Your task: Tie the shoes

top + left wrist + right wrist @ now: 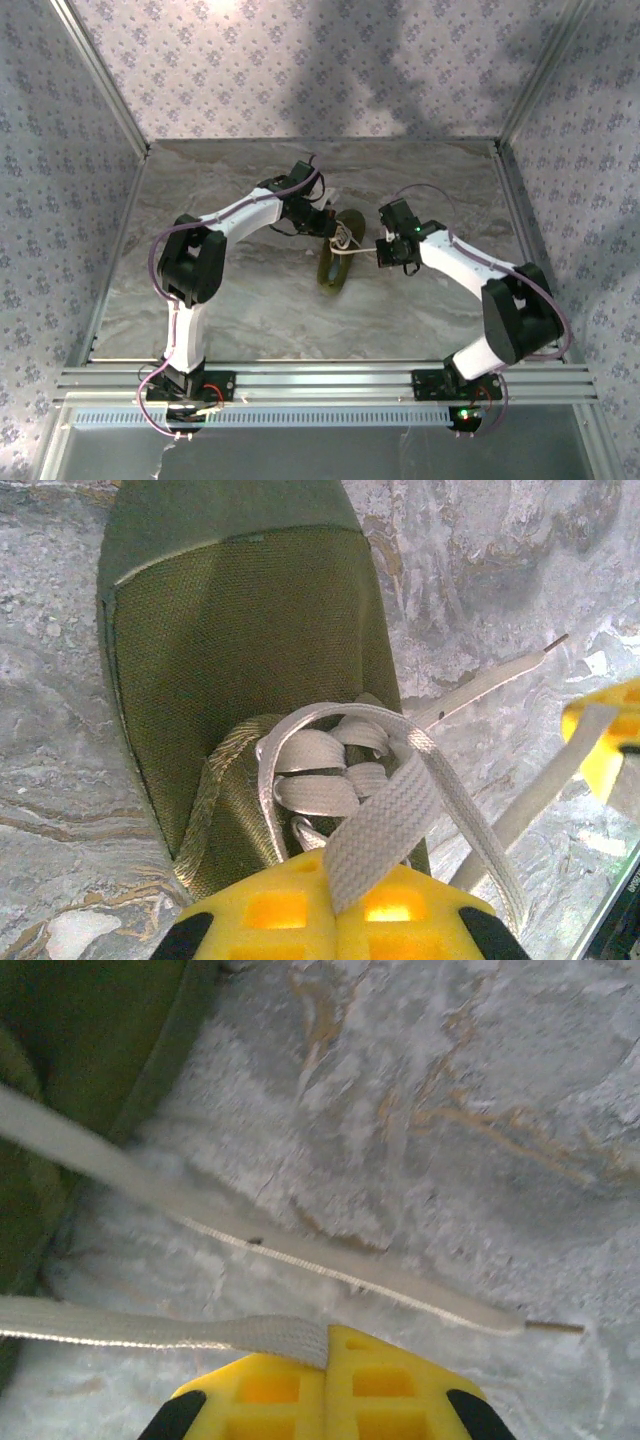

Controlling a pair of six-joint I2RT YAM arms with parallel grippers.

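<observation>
Olive-green shoe [333, 262] set mid-counter [240, 310], flanked by both arms. Left gripper [335, 905]: jaws clamped on white lace loop [385, 815], lifted over tongue. Right gripper [327, 1360]: jaws pinched on strand [150, 1332], drawn sideways, tension judged needed for knot. Aglet end [430, 1295] seen slack on counter.

A small olive-green canvas low-top shoe [333, 268] stands upright near the middle of the grey marbled table [200, 290], its toe toward the table's far edge and its opening toward the near edge. Its flat white woven laces [312, 752] cross the tongue, untied. One strand rises from the eyelets, pinched in the left gripper [335, 905]. Another stretches taut above the table, clamped in the right gripper [327, 1355]. A tipped end lies flat on the table
</observation>
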